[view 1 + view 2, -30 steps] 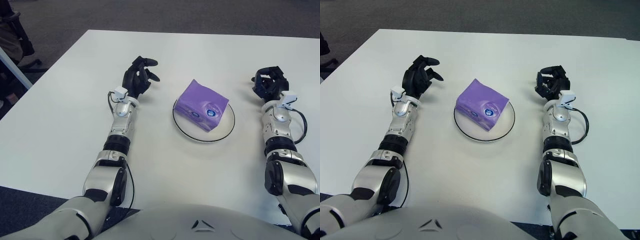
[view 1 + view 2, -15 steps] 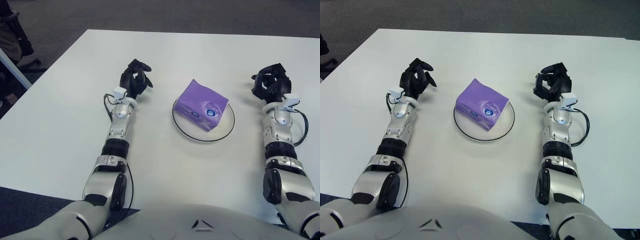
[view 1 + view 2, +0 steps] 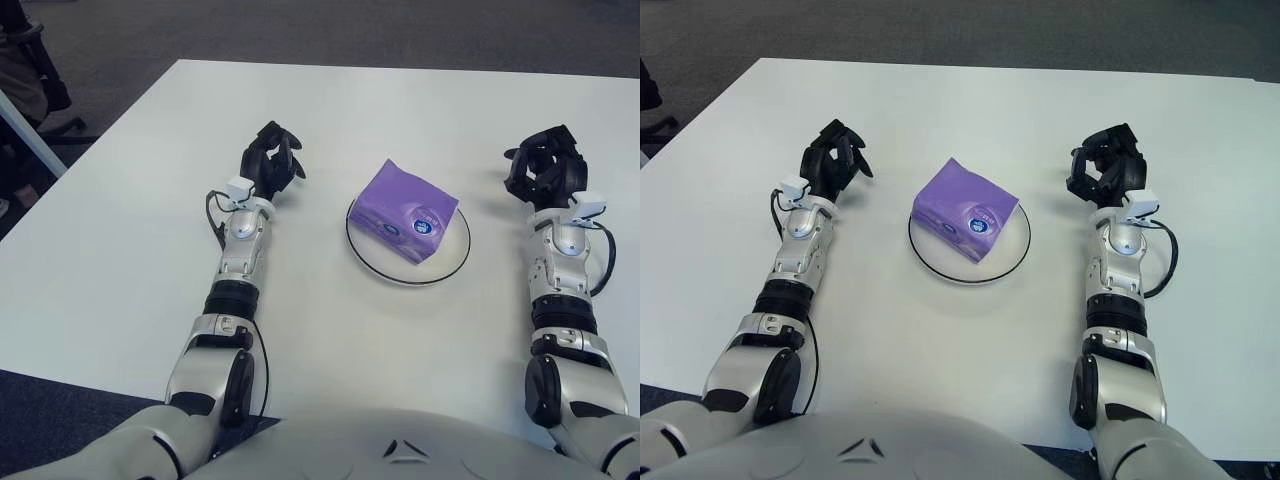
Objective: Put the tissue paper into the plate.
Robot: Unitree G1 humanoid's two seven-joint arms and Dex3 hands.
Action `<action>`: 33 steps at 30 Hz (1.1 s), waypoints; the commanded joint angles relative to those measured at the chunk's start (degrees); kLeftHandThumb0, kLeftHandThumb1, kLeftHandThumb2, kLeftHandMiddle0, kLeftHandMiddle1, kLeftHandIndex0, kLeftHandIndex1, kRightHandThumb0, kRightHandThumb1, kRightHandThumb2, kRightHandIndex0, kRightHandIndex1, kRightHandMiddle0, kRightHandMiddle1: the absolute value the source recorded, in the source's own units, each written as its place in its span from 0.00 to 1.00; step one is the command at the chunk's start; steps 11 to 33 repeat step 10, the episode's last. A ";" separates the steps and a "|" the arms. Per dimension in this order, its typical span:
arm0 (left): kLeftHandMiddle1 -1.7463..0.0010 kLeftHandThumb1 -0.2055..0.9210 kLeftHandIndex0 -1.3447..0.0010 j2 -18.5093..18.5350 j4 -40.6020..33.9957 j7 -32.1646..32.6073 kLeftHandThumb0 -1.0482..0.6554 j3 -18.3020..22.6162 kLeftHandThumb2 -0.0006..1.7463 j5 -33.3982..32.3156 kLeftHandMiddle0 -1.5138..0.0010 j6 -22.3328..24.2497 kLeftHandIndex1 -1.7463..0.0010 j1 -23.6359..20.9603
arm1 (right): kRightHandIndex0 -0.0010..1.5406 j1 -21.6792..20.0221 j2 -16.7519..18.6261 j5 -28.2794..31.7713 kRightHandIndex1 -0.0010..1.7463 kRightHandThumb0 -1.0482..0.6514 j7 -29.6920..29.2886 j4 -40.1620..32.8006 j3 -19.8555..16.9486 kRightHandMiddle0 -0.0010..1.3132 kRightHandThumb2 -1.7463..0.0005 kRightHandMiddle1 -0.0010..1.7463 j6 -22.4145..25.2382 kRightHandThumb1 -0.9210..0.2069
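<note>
Fingers curled, holding nothing: left hand [image 3: 268, 165], right hand [image 3: 543, 172], each apart from the plate [image 3: 455, 250] bearing the tissue pack [image 3: 405, 210]

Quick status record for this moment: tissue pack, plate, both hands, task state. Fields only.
tissue pack: purple tissue pack, sitting in the plate, tilted
plate: white plate with dark rim, on the white table, between the two hands
left hand: left hand left of the plate, apart from it, fingers curled, holding nothing
right hand: right hand right of the plate, apart from it, fingers curled, holding nothing
task state: pack already in the plate; neither hand touches it
</note>
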 commanded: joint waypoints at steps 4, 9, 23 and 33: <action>0.00 1.00 0.45 -0.75 3.14 0.08 0.43 0.36 0.34 0.26 0.35 -0.54 0.00 5.85 | 0.40 9.42 4.56 0.18 0.84 0.61 -1.26 -0.90 0.54 0.28 0.39 1.00 2.24 0.42; 0.00 1.00 0.45 -0.78 2.96 1.02 0.43 0.49 0.33 0.59 0.35 0.92 0.00 6.23 | 0.40 10.59 4.90 -0.03 0.84 0.61 -1.78 -2.78 0.88 0.29 0.38 1.00 3.45 0.42; 0.00 1.00 0.45 -0.81 2.90 1.30 0.43 0.51 0.33 0.70 0.35 1.27 0.00 6.27 | 0.40 10.79 4.94 -0.08 0.85 0.61 -1.87 -3.11 0.97 0.29 0.38 1.00 3.73 0.42; 0.00 1.00 0.45 -0.81 2.90 1.30 0.43 0.51 0.33 0.70 0.35 1.27 0.00 6.27 | 0.40 10.79 4.94 -0.08 0.85 0.61 -1.87 -3.11 0.97 0.29 0.38 1.00 3.73 0.42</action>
